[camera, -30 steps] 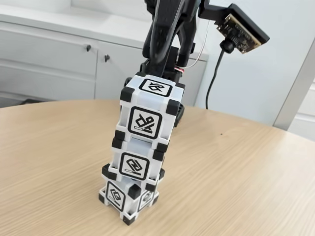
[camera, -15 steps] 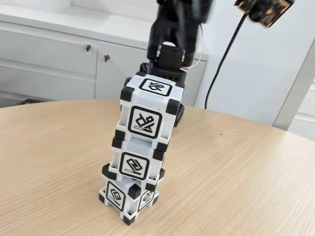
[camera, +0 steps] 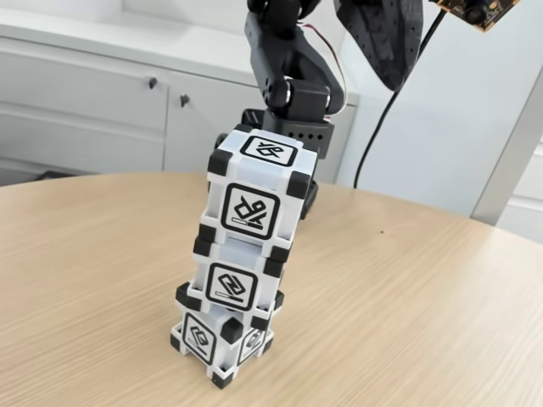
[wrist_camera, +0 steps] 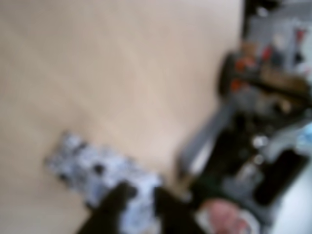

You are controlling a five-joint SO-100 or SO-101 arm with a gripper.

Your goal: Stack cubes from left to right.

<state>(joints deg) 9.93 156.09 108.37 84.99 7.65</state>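
Cubes [camera: 250,254] in 3-high stack on table [camera: 424,297]; gripper [wrist_camera: 141,197] above, apart, state unclear.

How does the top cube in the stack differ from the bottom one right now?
In the fixed view, the top cube sits squarer to the camera, one broad face forward; the bottom cube is turned so a corner points forward. The top cube's upper face with its glyph is exposed; the bottom cube's is covered by the middle cube. The top cube is offset to the right of the bottom one. Both are white with black corner blocks and black-framed glyphs.

Blurred cubes [wrist_camera: 102,170], perhaps stacked.
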